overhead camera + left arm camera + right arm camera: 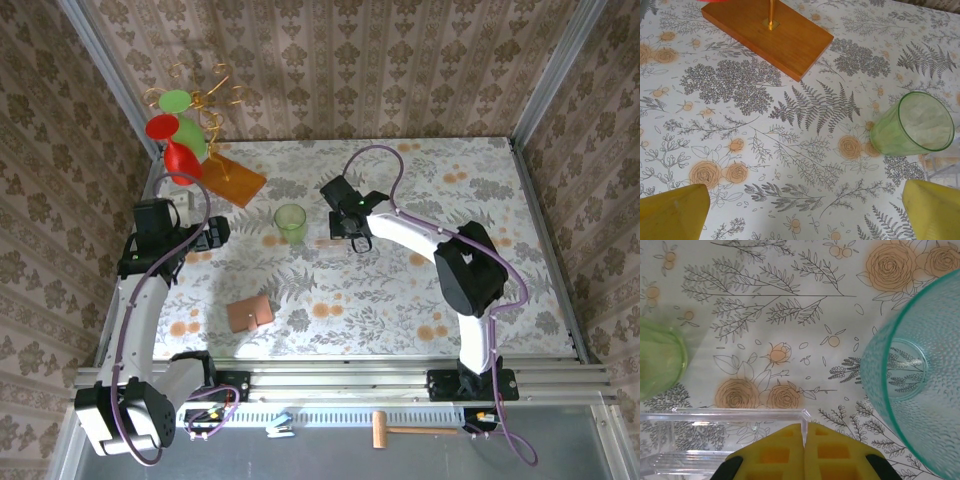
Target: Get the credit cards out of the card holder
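**Left tool [800, 212] released, right tool [804, 440] clenched on clear plastic; card holder [250, 313] apart from both**

Far left, back corner: a gold wire cup tree [200, 100] hung with red and green cups, rooted in an orange-brown wooden board [770, 35].

Just in front of that board: the left tool, yellow fingers [675, 212] spread wide, grasping nothing, poised above bare floral worktop [400, 300].

Further front, left of centre: the card holder, small and tan-brown, flat on the worktop near the front edge and well apart from both tools. Cannot tell from the top view whether folded or open. The credit cards: too small to make out there.

Around the middle, between the two tools: a green translucent cup [290, 222], upright, mouth up.

Right of the green cup: a clear plastic piece [715, 420], low on the worktop, directly under the right tool.

Then the right tool itself: yellow pads [775, 455] pressed together, with the thin upright edge of the clear piece caught in the seam between them.

Rightmost, in the right wrist view: a teal see-through cup [920, 375], mouth up, standing near the clenched tool with the floral print showing through its base.
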Motion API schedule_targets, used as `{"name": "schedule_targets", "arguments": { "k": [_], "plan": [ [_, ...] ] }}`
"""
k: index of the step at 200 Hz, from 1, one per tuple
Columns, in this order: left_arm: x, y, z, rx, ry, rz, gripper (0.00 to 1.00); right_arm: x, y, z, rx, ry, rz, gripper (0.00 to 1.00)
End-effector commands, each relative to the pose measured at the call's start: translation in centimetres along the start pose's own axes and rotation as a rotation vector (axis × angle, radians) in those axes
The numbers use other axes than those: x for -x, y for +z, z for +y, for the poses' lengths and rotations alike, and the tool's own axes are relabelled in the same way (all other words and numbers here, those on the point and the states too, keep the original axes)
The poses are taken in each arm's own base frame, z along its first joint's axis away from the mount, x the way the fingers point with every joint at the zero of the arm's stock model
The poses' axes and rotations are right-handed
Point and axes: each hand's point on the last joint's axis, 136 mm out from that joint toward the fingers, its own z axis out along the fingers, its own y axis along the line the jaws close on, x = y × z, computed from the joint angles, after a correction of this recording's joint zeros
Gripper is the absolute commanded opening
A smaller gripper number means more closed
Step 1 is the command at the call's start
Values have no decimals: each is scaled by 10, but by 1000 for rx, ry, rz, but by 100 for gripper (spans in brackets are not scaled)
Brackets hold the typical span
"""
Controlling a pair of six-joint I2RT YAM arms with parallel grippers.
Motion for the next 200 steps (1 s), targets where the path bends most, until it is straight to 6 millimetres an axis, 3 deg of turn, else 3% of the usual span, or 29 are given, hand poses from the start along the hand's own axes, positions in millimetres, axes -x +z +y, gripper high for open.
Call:
{"name": "schedule_targets", "arguments": {
  "k": [1,74,200],
  "plan": [
    [2,-3,3,10,3,-20,100,8,1,-8,-47,21,-11,5],
    [1,-1,3,11,2,-13,100,-6,12,-17,-57,28,42,6],
    [3,-4,9,29,-9,-27,100,-20,15,-16,-57,42,84,9]
  ]
}}
